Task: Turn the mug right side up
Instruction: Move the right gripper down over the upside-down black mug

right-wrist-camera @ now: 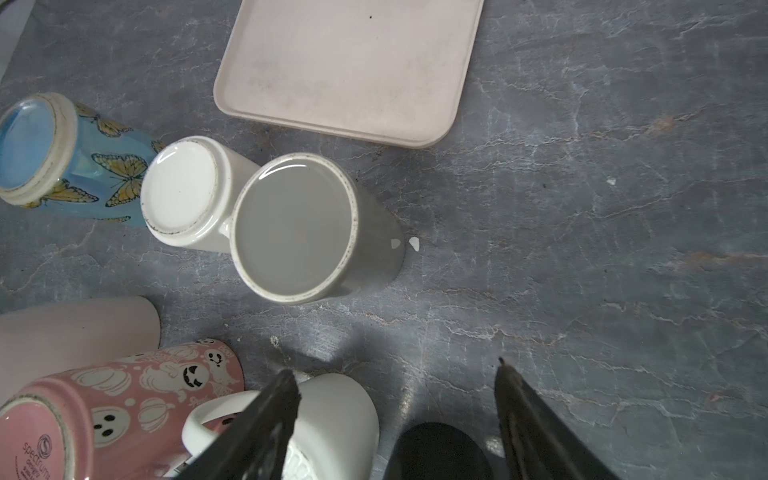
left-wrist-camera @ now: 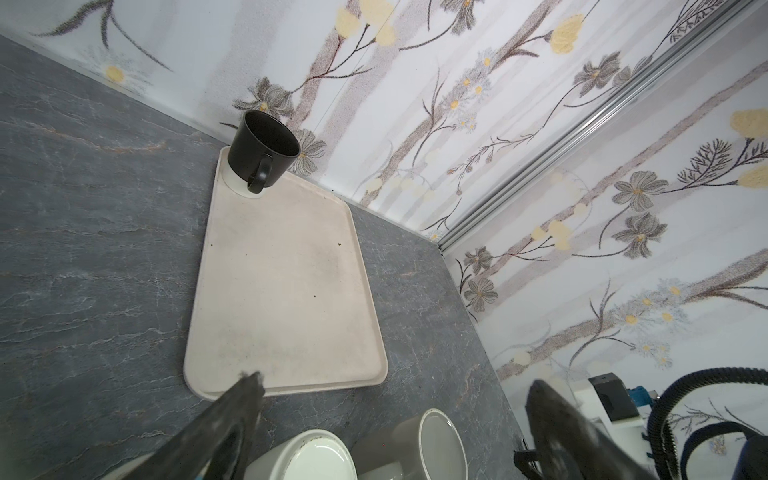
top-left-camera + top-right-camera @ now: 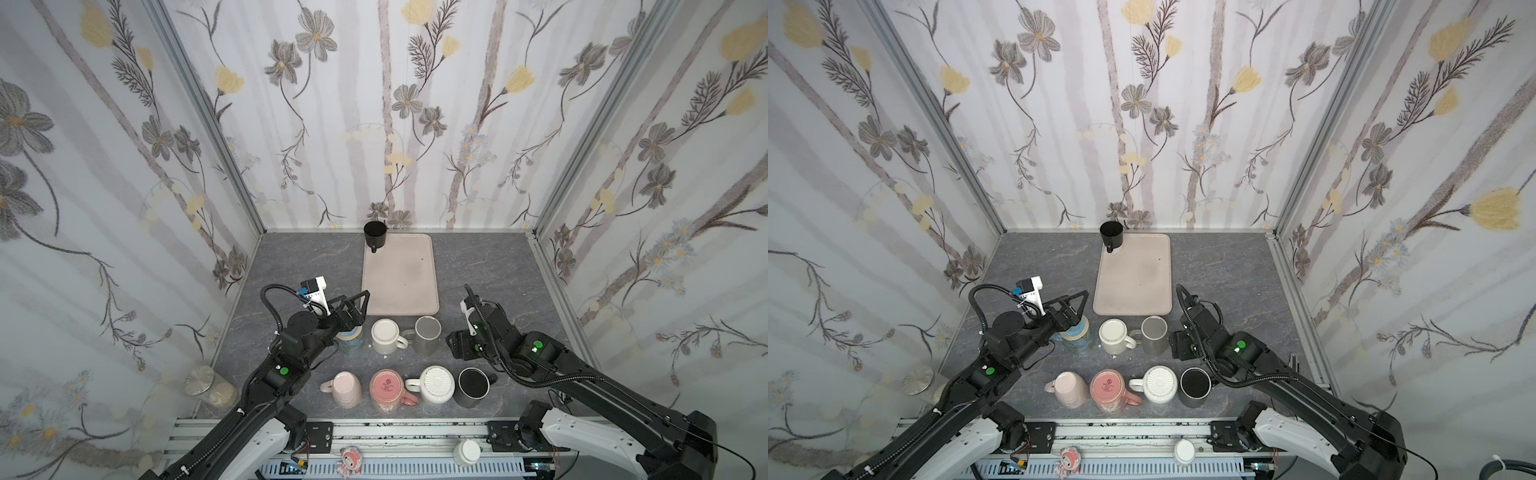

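Mugs crowded the grey desk (image 3: 478, 266). The right pincer (image 1: 397, 368) hung released and empty just above an upside-down black mug (image 3: 471, 384) in the front row, beside a white ribbed mug (image 3: 435, 384). The left pincer (image 2: 397, 380), spread wide and empty, hovered over a blue butterfly mug (image 1: 104, 166). An upright black mug (image 3: 375, 235) stood on the far corner of the tray (image 3: 403, 282).
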Available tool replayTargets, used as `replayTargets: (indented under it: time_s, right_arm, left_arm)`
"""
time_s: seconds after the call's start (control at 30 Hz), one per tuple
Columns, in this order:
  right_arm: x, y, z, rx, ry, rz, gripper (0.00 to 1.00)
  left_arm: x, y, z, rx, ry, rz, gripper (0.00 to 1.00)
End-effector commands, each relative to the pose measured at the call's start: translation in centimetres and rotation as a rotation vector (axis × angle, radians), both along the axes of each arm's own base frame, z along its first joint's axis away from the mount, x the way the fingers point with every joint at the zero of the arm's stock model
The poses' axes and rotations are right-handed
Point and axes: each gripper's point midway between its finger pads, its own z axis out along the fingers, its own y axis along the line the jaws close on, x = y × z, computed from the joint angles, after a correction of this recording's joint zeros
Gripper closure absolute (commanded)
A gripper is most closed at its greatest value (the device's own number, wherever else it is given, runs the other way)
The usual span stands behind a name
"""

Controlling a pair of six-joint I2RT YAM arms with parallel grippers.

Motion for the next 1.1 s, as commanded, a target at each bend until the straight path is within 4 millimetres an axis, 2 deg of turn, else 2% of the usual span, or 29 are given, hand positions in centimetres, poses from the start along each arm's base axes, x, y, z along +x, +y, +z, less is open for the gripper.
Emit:
replayTargets:
  time_s: [0.0,0.13,0.17,0.2,0.3,0.6,0.83,1.07]
  right_arm:
    - [-1.9,-2.3,-0.9,-0.091,0.103,-0.043,0.25]
    - [-4.0,-3.0,-1.4,-0.129,0.224,-0.034,0.22]
    - [-4.5,-3.1,-1.7,-0.135,0.254,-0.031,0.07]
    - [-5.1,-3.4,-2.0,-0.147,0.291,-0.032,0.0]
    - [-7.1,-3.5,-2.7,-0.172,0.355,0.0,0.0]
    - [-10.2,-4.8,-3.7,-0.257,0.462,0.014,0.0]
    - [-10.8,-3.9,-4.4,-0.268,0.479,0.05,0.0]
    - [-10.4,-3.5,-5.1,-0.272,0.468,0.054,0.03]
  left_arm:
    - [0.2,0.1,0.0,-0.016,-0.006,0.012,0.0]
    - [0.2,0.2,-0.6,-0.016,-0.001,0.017,0.0]
    - [0.2,0.3,-0.8,-0.013,0.0,0.019,0.0]
    - [0.2,0.3,-0.8,-0.011,0.0,0.02,0.0]
    - [0.3,0.3,-1.0,-0.004,-0.001,0.023,0.0]
    - [0.5,0.4,-1.8,0.012,0.005,0.033,0.0]
    - [0.6,0.4,-2.3,0.017,0.014,0.033,0.0]
    - [0.6,0.4,-2.3,0.019,0.011,0.034,0.0]
